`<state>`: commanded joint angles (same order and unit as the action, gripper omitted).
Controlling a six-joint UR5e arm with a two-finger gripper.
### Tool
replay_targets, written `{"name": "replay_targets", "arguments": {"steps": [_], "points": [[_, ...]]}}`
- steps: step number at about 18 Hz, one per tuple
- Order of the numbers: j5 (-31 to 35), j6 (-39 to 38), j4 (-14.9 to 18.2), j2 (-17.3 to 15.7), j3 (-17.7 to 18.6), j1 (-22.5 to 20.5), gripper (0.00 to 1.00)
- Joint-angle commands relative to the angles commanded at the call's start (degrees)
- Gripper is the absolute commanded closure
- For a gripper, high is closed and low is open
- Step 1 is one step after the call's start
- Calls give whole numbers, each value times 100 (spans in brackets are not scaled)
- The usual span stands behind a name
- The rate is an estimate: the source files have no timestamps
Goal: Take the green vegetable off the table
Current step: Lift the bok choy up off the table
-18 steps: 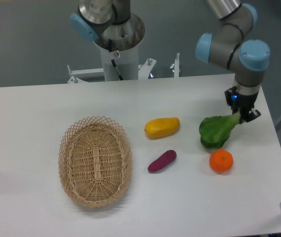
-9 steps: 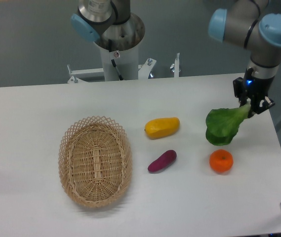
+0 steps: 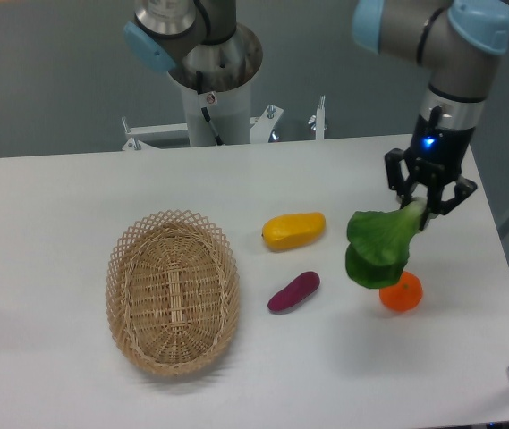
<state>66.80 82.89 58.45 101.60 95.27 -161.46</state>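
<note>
Grey floor behind, big white table (image 3: pixel 75 375) up front, and the arm reaching in from the far right. What's changed over the last second: the green vegetable (image 3: pixel 377 248) was lying on the tabletop just far of the orange (image 3: pixel 401 292) with the gripper (image 3: pixel 422 213) down on its stalk, and now it's clearly lifted. It hangs leaves-down from the pale stalk, has swung a bit left, and its lower edge now overlaps the orange from this angle. The wrist has risen and shifted left too.

Fingers are clenched on the stalk end, and the leafy part dangles free below.

For the task, I'd say the pick is basically done: it looks off the table, though I can't fully tell how much clearance it has. The dangling grip by the stalk looks a bit floppy, so a slip seems possible.

Yellow fruit (image 3: pixel 293 231), purple sweet potato (image 3: pixel 293 291) and wicker basket (image 3: pixel 173 290) haven't budged.

No brands or readable writing anywhere, just a small blue light on the wrist.
</note>
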Motion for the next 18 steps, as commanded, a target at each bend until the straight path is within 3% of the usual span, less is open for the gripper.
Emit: {"name": "replay_targets", "arguments": {"steps": [18], "points": [[-26,-361,-176,79,-97,159,69]]}}
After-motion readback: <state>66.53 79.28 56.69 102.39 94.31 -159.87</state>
